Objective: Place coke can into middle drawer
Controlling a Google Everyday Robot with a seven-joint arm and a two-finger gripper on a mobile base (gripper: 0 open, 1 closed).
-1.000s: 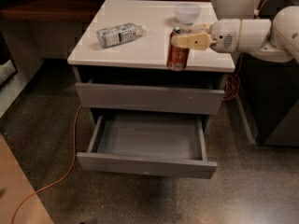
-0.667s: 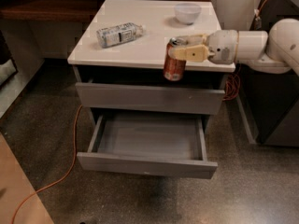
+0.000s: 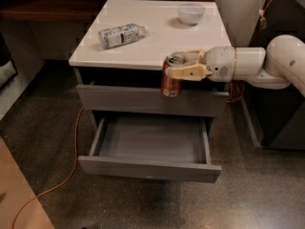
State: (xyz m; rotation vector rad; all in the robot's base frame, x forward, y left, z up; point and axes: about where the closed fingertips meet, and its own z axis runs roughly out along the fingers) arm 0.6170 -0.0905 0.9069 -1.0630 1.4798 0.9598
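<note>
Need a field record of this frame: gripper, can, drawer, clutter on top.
gripper: at front edge of cabinet top, shut on coke can
coke can: upright, held before top drawer front
middle drawer: pulled open, interior looks bare
cabinet top: plastic bottle on its side, white bowl at back right
status: can not yet in drawer

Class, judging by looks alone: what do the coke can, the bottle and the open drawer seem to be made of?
Coke can, held by the gripper in front of the cabinet: likely metal, silver shiny top. Bottle: clear plastic, see-through. Middle drawer: matte grey panels, perhaps painted wood or laminate.
</note>
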